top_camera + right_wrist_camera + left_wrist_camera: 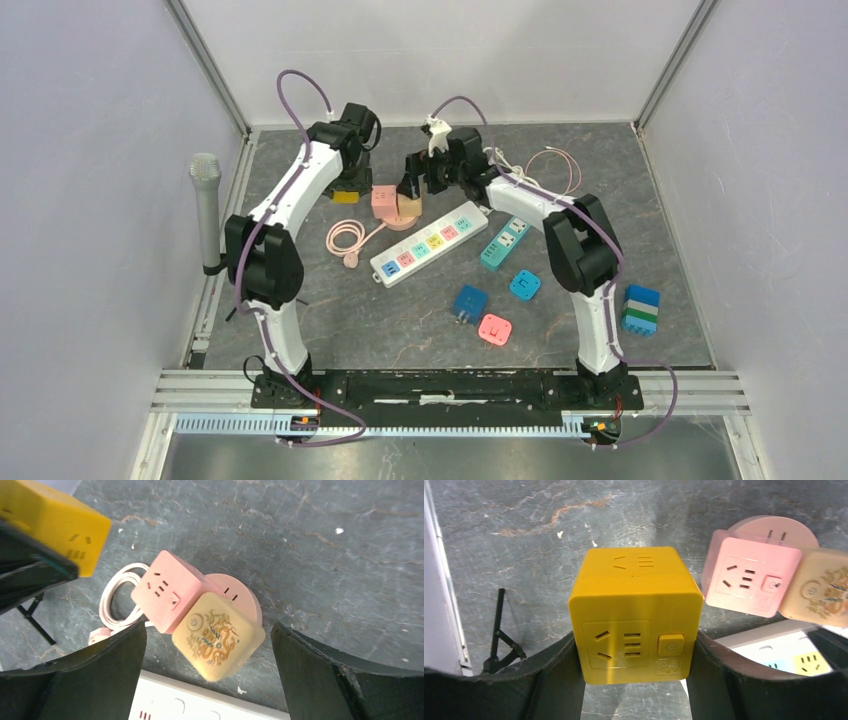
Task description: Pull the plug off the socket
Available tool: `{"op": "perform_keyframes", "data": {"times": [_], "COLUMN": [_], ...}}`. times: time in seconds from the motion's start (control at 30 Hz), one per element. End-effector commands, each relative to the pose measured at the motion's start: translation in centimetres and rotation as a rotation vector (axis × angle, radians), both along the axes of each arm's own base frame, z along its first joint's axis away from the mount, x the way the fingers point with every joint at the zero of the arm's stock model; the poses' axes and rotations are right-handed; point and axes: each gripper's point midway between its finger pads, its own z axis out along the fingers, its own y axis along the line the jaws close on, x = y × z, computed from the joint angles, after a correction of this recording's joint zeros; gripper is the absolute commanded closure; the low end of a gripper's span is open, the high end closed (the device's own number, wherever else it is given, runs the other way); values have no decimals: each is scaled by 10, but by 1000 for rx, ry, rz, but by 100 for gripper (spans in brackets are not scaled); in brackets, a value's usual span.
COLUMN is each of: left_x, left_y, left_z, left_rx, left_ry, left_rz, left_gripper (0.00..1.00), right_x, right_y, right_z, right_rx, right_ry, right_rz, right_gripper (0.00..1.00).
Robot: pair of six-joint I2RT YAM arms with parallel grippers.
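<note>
Jaws on left gripper (pixel 634 652) clamped on yellow cube (pixel 636 595). Right gripper (pixel 207 635) jaws wide apart; I see them either side of cream cube (pixel 218 636), which touches pink cube (pixel 167 595), both on round pink base (pixel 241 591), past white strip (pixel 170 700).

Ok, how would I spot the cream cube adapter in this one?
Start at the long white power strip mid-table; just beyond its left half sits a round pink base. Over it, pressed against the pink cube, is the cream cube, the only one printed with a golden dragon-like pattern.
</note>
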Motion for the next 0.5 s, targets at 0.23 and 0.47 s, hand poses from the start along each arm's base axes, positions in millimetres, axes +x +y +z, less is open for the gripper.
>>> {"op": "perform_keyframes", "data": {"times": [0.23,0.47], "left_x": [13,9], "left_y": [41,57], "left_z": [-28,-67], "left_rx": [294,399], "left_ry": [61,190], "left_rz": [-2,-4], "left_gripper": [77,72], "right_x": [7,7], "right_y": [-63,-83], "right_z": [94,83], "right_rx": [91,165], "right_ry": [-227,-89], "right_rz": [-173,-144], "right_gripper": [5,5]}}
